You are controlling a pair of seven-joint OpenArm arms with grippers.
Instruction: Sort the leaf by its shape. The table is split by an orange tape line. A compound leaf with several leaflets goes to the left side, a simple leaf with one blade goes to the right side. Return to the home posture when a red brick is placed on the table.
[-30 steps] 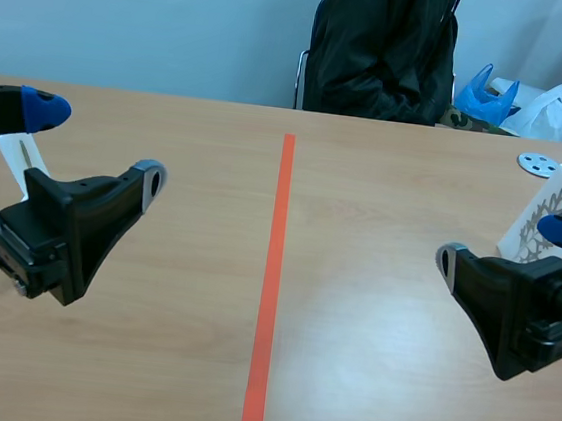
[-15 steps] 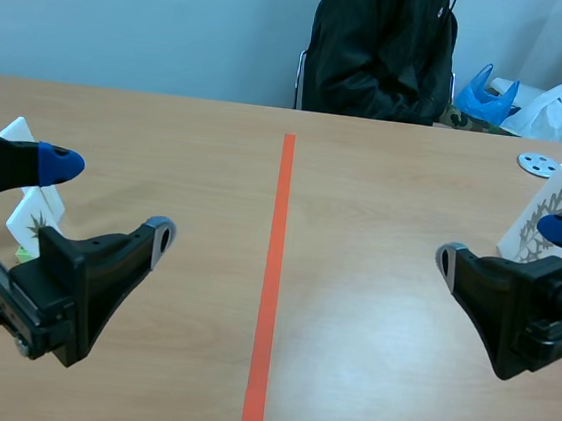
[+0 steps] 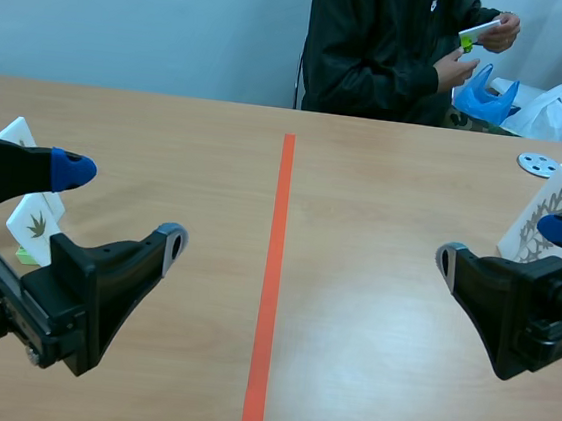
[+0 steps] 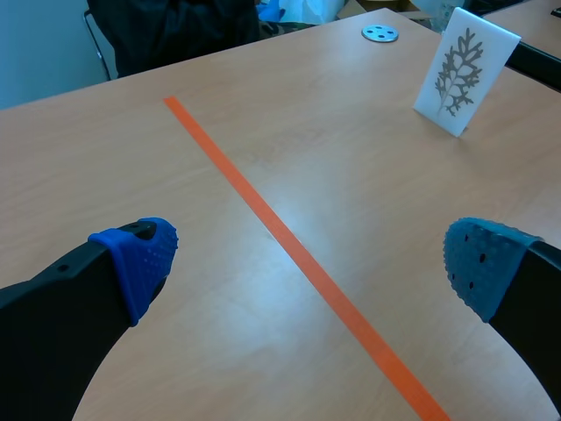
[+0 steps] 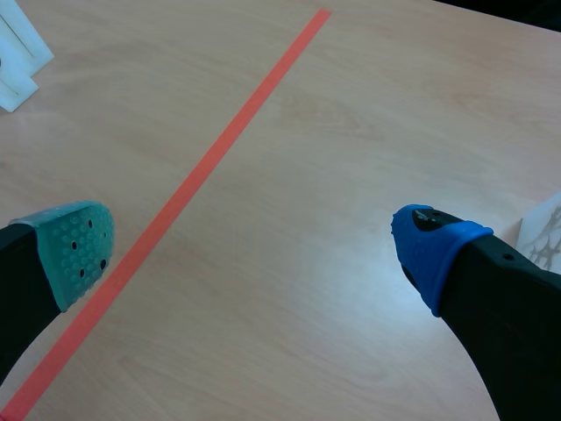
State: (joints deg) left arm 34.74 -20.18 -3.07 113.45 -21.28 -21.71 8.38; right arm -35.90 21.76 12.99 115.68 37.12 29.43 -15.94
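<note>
A white card [image 3: 35, 218] with a small dark leaf print stands on a green base at the far left, and a second white card [image 3: 15, 131] is behind it. My left gripper [image 3: 121, 206] hangs open just right of them, holding nothing. At the far right stands a white card [image 3: 539, 220] printed with a many-leaflet leaf, also seen ahead of the left gripper [image 4: 311, 263] as the same card [image 4: 463, 70]. My right gripper [image 3: 507, 244] is open and empty in front of it. The orange tape line [image 3: 273, 270] runs down the table's middle.
A person [image 3: 378, 50] sits across the table holding a white card with a green base [image 3: 479, 31] in both hands. A grey disc [image 3: 537, 164] lies at the back right. Blue and white bags [image 3: 504, 98] sit beyond the table edge.
My left gripper has moved toward the near edge and a little right, uncovering the two cards at the left. The person has raised both hands holding a card. The right arm has not moved.
</note>
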